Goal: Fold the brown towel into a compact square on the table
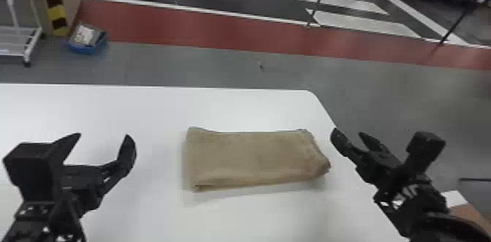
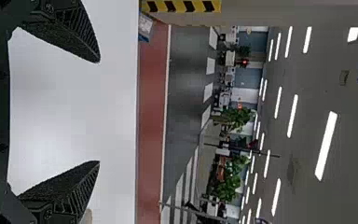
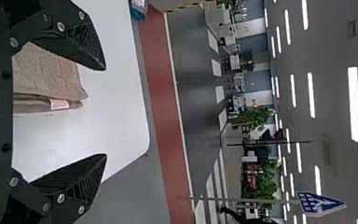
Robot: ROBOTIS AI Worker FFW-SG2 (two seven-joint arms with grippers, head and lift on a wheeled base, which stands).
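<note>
Towel (image 1: pixel 255 159) lies folded into a long, flat strip on the white table (image 1: pixel 233 108), its length running left to right in the head view. It sits close to the table's right edge, its right end slanting and a bit uneven, its near side showing stacked layers at the left corner. A pale tag (image 3: pixel 59 103) pokes out between the layers in the right wrist view.

Left gripper (image 1: pixel 103 136) is to the left of the towel, apart from it, fingers spread wide with only air between them. Right gripper (image 1: pixel 347 132) is just beside the towel's right end, near the table edge, and not touching the cloth; its fingers are parted too, released and holding nothing, with a broad gap between them in its wrist view.

Past the table, a blue box (image 1: pixel 86 48) rests on the grey floor (image 1: pixel 204 65) near a white cart (image 1: pixel 20 34) and a yellow-and-black striped post (image 1: pixel 54 0). A red band (image 1: pixel 190 27) crosses the floor behind.
</note>
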